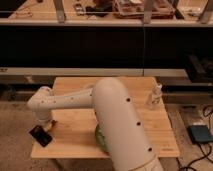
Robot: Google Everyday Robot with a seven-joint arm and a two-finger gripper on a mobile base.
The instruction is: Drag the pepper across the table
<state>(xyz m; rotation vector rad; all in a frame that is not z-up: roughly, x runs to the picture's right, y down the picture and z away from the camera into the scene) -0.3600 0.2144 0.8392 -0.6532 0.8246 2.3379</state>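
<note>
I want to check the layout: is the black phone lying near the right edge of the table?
No, the black phone lies at the left front corner of the table, just below the gripper.

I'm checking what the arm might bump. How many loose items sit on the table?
4 visible: a black phone at the front left corner, a green bowl mostly behind the arm, a clear round container at the back behind the arm, a white bottle at the right. The gripper hangs beside the phone; the pepper may be hidden.

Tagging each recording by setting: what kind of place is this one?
Probably a lab or workshop. A wooden table stands on bare flooring in front of long dark shelving whose top holds cluttered gear, and cables run to a box on the floor. The end effector is down at the table's left end, beside a black phone.
</note>
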